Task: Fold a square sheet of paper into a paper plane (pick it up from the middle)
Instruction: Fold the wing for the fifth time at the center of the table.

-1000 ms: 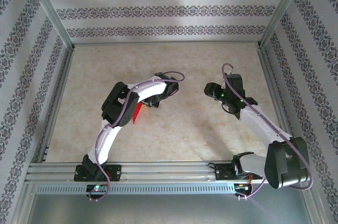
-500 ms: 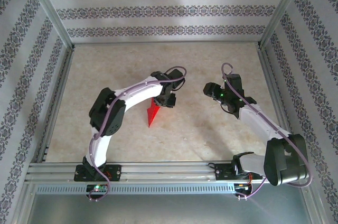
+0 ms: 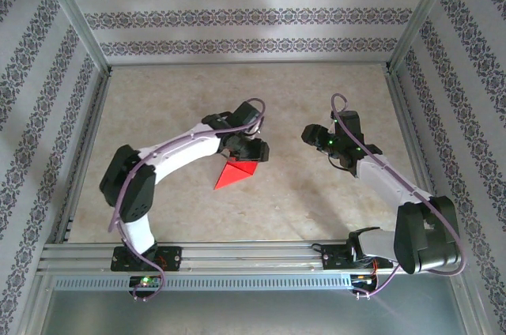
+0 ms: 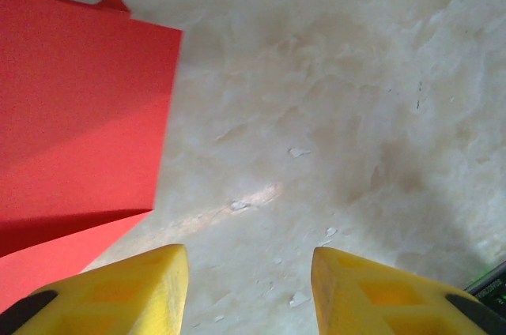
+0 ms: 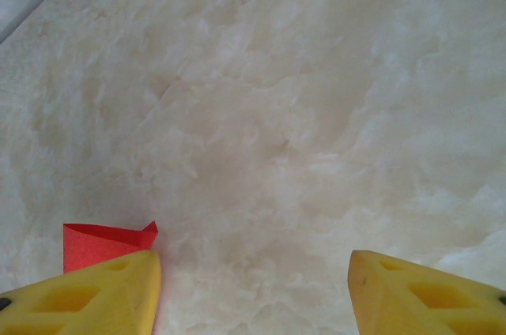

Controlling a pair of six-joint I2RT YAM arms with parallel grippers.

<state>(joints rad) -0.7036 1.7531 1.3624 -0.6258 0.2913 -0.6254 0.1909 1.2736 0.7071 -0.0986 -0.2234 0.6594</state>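
Observation:
The square sheet of paper lies on the table as a folded red paper plane (image 3: 236,174), a wedge whose sharp tip points to the near left. Its flat red wing (image 4: 79,114) covers the left side of the left wrist view. My left gripper (image 3: 257,151) hovers just past the plane's wide end, to its right. The jaws (image 4: 249,291) are open over bare table and the paper is not between them. My right gripper (image 3: 308,136) hangs open further right, apart from the plane. A red corner of the plane (image 5: 103,242) shows past the left fingertip (image 5: 95,295) in the right wrist view.
The beige marbled tabletop (image 3: 237,90) is boxed in by patterned walls and aluminium posts (image 3: 75,15). A metal rail (image 3: 237,254) runs along the near edge and carries both arm bases. Open surface stretches behind and to either side of the plane.
The left arm swung right and outward, uncovering the red paper beneath it. Its jaws opened and let the plane go. The plane now rests spread on the table. The right arm barely moved.

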